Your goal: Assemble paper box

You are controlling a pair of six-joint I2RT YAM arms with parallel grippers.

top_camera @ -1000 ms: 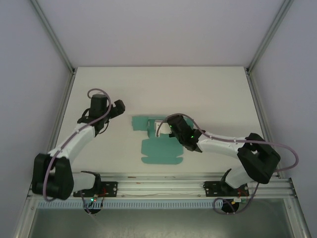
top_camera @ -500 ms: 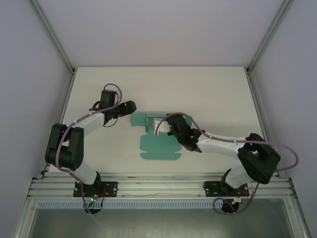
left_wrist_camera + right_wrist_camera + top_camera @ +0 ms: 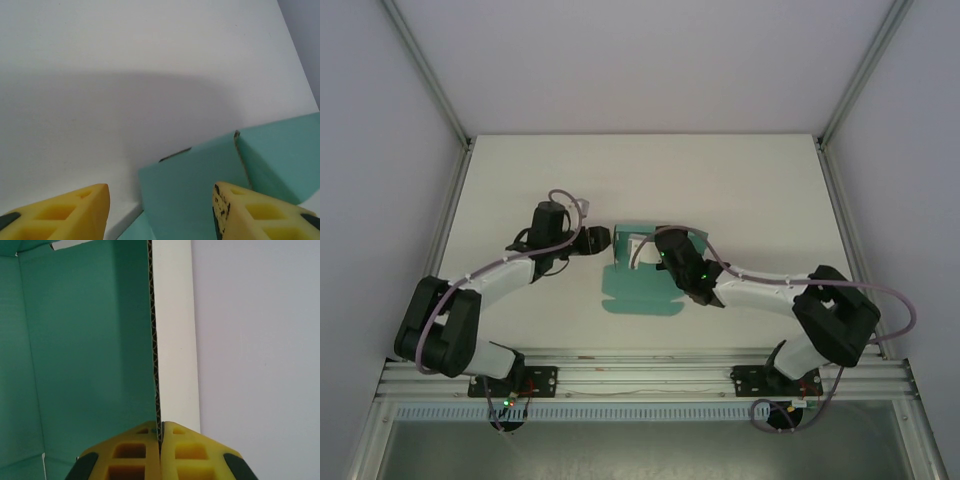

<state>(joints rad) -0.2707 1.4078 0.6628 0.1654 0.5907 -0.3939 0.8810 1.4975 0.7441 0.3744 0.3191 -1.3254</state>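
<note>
The teal paper box [image 3: 632, 291] lies mid-table as a die-cut sheet with its far flaps folded up. My right gripper [image 3: 658, 250] is shut on one upright wall, and the card's edge runs straight up from between its yellow fingers [image 3: 161, 431], teal [image 3: 90, 365] on the left and white on the right. My left gripper [image 3: 604, 238] is at the sheet's left end. Its jaws are open [image 3: 160, 214] around a standing teal flap [image 3: 200, 185]. That flap is close to the right fingertip [image 3: 240, 210], with a wide gap on the left.
The white table [image 3: 740, 190] has free room behind the sheet and to its right. A metal rail [image 3: 640, 375] carrying both arm bases runs along the near edge. Slanted frame posts [image 3: 435, 90] stand at the back corners.
My left arm has swung right from the table's left side to the sheet's left flap, its jaws narrowing. The sheet has shifted and its far flaps stand higher. My right gripper has kept its hold.
</note>
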